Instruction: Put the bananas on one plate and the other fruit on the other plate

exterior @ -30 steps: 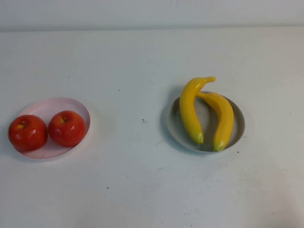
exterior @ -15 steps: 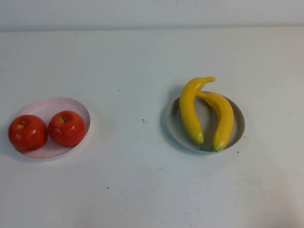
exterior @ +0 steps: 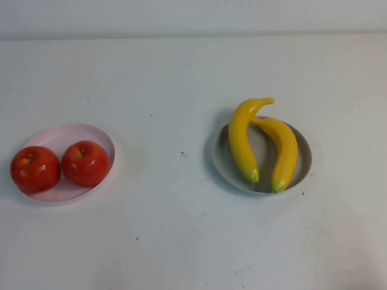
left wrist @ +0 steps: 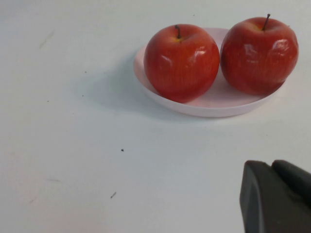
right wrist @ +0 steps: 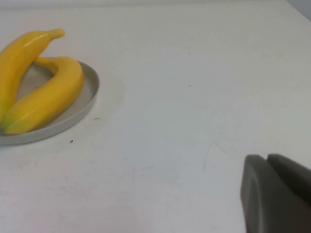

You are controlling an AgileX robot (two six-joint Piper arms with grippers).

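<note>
— Where are the bananas now?

— Both bananas lie on the grey plate, right of the centre in the high view. Their stem ends cross at the upper edge of the plate, and one stem reaches out over the rim.

— And the other fruit?

— The two red apples sit side by side, touching, on the pink plate at the left edge of the frame. The white table is between the plates.

— Your claws?

— My left gripper shows only as a dark tip at the lower right of its wrist view, near the apples but apart from them. My right gripper is the same, well apart from the bananas. They are both closed, and empty.
</note>
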